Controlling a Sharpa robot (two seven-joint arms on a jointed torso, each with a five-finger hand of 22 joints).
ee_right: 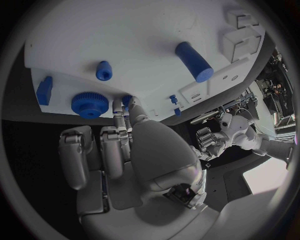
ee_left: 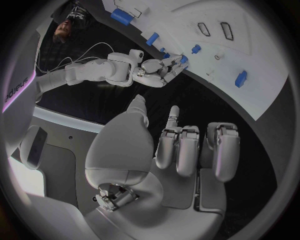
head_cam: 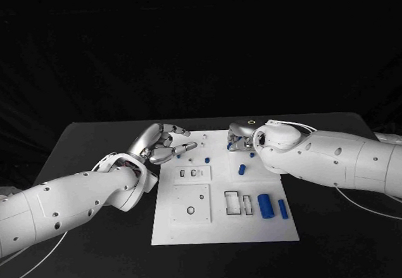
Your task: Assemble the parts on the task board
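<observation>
The white task board point(head_cam: 223, 229) lies in the middle of the table. My left hand point(head_cam: 165, 143) hovers over the board's far left corner, fingers loosely apart and nothing in them point(ee_left: 181, 150). My right hand point(head_cam: 243, 135) is over the far edge of the board point(ee_right: 125, 35), and its thumb and a fingertip pinch a small blue part point(ee_right: 127, 99). Right beside those fingers a blue gear point(ee_right: 89, 104) sits on the board. A blue peg point(ee_right: 104, 70), a blue block point(ee_right: 44, 90) and a short blue cylinder point(head_cam: 242, 169) lie nearby.
Two longer blue cylinders point(head_cam: 265, 206) point(head_cam: 283, 208) lie near the board's right front, beside rectangular slots point(head_cam: 233, 202). Raised plates with small holes point(head_cam: 192, 206) take up the board's left half. Black table point(head_cam: 98, 247) surrounds the board on all sides.
</observation>
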